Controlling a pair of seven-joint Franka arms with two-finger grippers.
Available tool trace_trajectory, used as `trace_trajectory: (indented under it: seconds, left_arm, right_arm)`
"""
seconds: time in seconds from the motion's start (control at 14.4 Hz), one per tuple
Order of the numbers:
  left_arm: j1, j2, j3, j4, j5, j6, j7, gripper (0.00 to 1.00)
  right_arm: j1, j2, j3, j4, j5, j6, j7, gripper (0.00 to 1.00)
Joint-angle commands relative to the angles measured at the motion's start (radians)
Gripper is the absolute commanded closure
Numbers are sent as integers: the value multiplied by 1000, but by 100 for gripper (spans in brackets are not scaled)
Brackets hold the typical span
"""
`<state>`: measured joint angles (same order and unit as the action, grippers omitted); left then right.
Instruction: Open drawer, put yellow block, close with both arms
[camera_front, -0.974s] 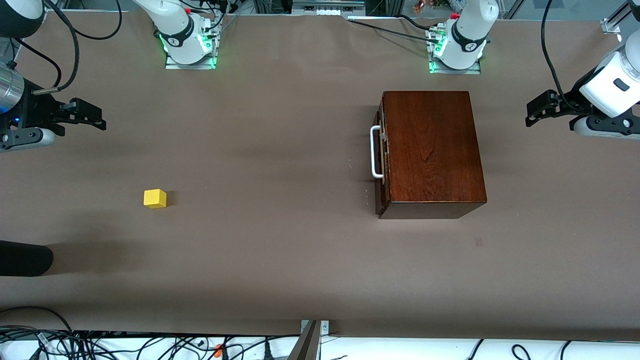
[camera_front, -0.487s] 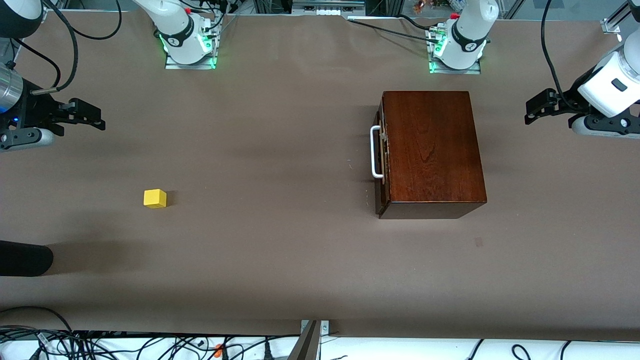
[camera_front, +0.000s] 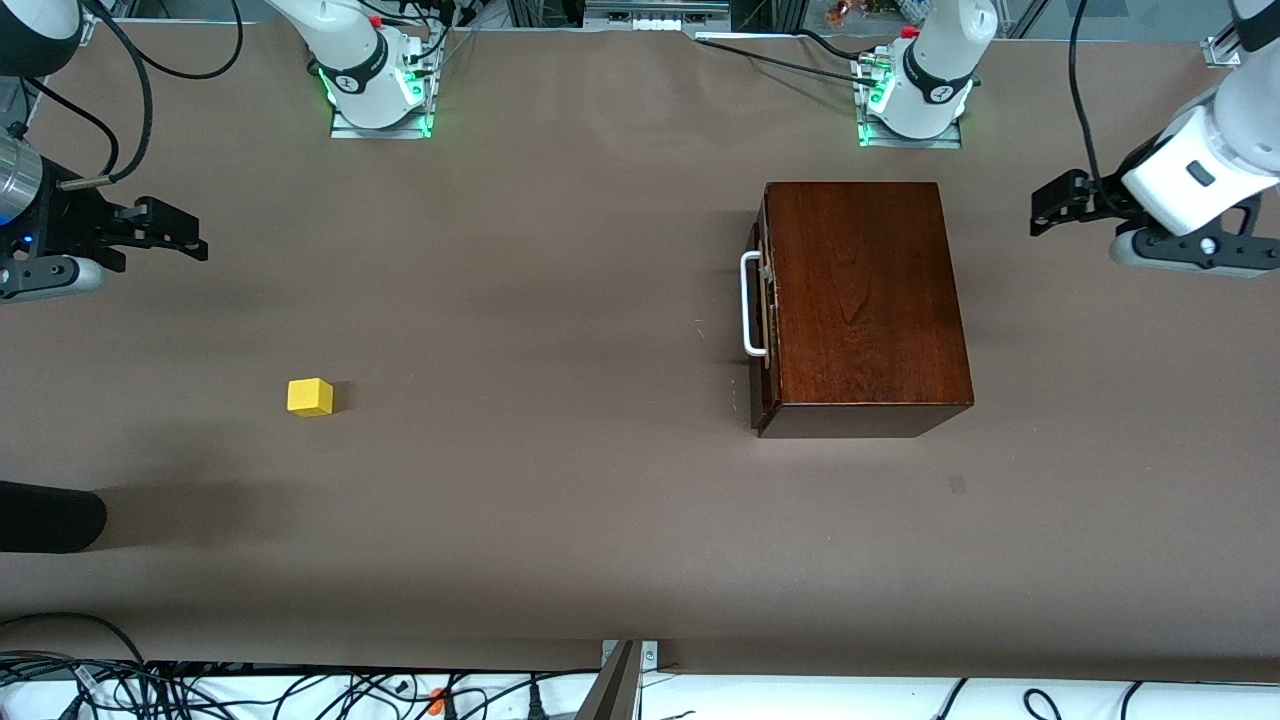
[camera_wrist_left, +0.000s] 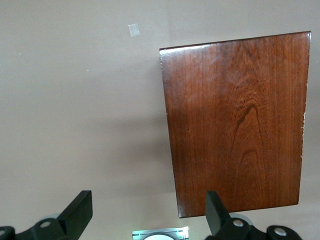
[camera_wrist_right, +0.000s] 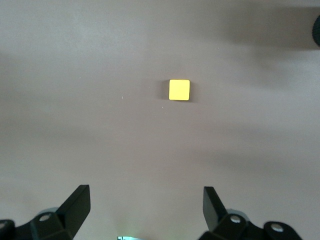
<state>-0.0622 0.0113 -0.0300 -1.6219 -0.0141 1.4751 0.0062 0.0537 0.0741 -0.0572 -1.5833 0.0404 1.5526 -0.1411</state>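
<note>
The left hand (camera_front: 1045, 212), fingers spread, has edged toward the box (camera_front: 865, 300), whose drawer (camera_front: 757, 305) remains shut; the right hand (camera_front: 190, 240), spread and empty, waits, the yellow block (camera_front: 309, 397) lying on the table (camera_front: 560, 480) below it

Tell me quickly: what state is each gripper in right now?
Left gripper: open, holding nothing, over the table beside the wooden box.
Right gripper: open, holding nothing, over bare table.

Both glossy white jointed arms (camera_front: 935, 60) have dark grey joint bands and square bases glowing green. Black cables loop along them. Each matte black two-finger pincer (camera_front: 1045, 215) has wedge-shaped fingers (camera_wrist_right: 75, 205) fixed with small silver screws.
</note>
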Motion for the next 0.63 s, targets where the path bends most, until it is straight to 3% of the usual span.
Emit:
trace_trajectory:
  seconds: [0.0, 0.56]
  left_arm:
    - [-13, 39, -14, 30, -10, -19, 8, 0]
    - [-27, 147, -257, 25, -9, 102, -234, 0]
  right_arm:
    - [-3, 10, 2, 26, -2, -8, -9, 0]
    - [-6, 12, 2, 26, 0, -9, -9, 0]
